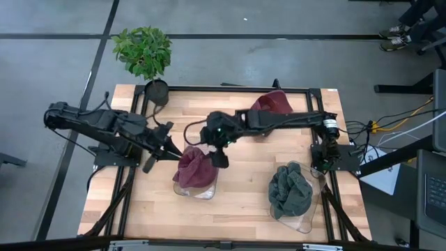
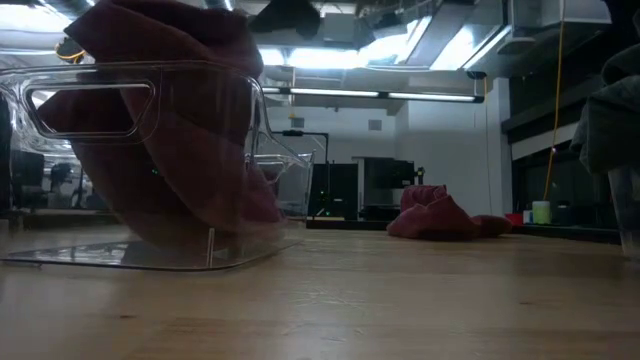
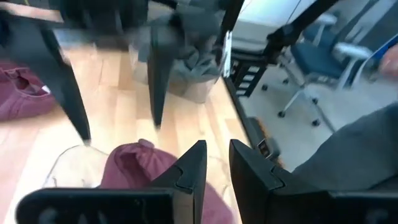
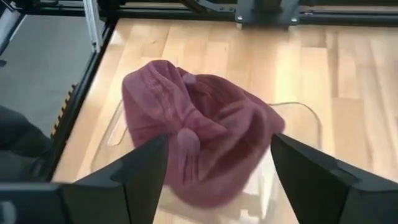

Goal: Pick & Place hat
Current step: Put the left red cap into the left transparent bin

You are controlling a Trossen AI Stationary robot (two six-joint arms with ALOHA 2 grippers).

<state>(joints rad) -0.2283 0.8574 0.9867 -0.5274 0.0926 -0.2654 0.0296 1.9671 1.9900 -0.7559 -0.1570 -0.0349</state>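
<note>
Right gripper [image 1: 219, 155]: we see it spread open above the maroon hat [image 1: 196, 168].
Left gripper [image 1: 167, 150]: nearly closed, empty, left of the hat's clear bin [image 1: 208, 189].

The clear bin [image 2: 150, 170] runs off the low view's left edge.

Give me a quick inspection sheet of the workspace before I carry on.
Surface: wooden table, bare between items.
Job's things: maroon hat in a clear bin; green hat in a second clear bin; another maroon hat at the far edge.
Clutter: potted plant.
Grippers: right gripper open above the maroon hat; left gripper nearly shut beside the bin.
Cables: bundle off the right side.
Surroundings: office chair, someone's shoes.
</note>
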